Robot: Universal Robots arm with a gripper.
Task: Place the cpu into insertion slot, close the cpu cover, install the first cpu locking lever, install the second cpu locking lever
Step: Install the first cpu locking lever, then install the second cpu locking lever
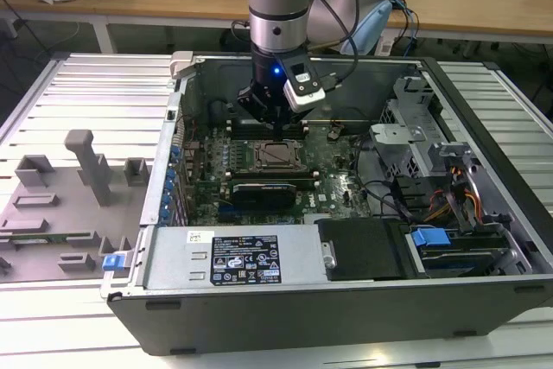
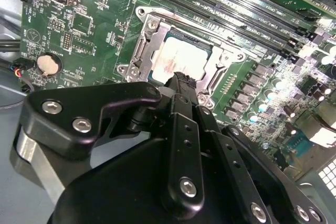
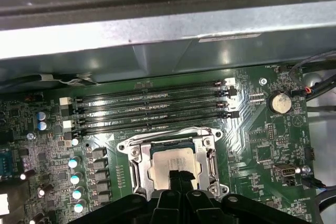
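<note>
In the exterior view the arm stands upright at upper centre, its gripper lowered into the open computer case, just above the insertion slot. In both wrist views the fingertips are drawn narrow, pressed together with nothing between them, over the cpu seated in the slot with the cpu cover closed around it. The first wrist view adds the memory slots and coin battery; the exterior view the grey fixture tray at left.

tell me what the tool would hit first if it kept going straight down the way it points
Most likely the cpu sitting in the insertion slot: in both wrist views the tool points at its pale top. How much gap remains is unclear.
</note>
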